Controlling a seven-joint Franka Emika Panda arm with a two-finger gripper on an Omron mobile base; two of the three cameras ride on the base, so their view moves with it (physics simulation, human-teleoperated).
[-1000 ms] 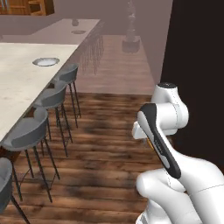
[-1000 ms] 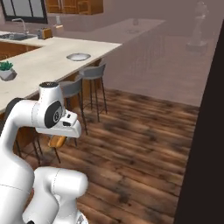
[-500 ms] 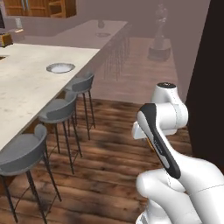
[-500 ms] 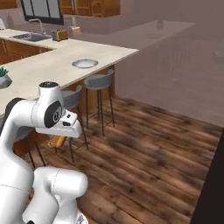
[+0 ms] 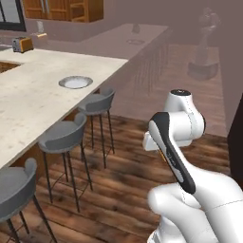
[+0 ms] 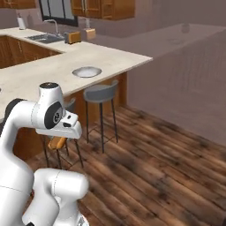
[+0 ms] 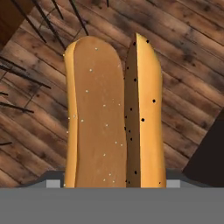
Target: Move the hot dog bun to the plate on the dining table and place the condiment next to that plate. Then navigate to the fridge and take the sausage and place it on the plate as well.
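The arm folds back over wide plank floor [image 6: 167,172] — the counter [image 5: 33,95] with its plate [image 5: 75,82] runs along one side, stools [image 5: 64,137] tucked under. The gripper [image 6: 59,142] is mostly hidden beneath the wrist, fingertips unseen — it grasps the hot dog bun [image 7: 109,118], which pokes out below.

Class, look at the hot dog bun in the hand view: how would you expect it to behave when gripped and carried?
The hot dog bun looks like soft bread, so it probably squashes under a firm grip. It is split lengthwise, so the halves may spread or tear. Being long, it could swing if the pincer holds one end.
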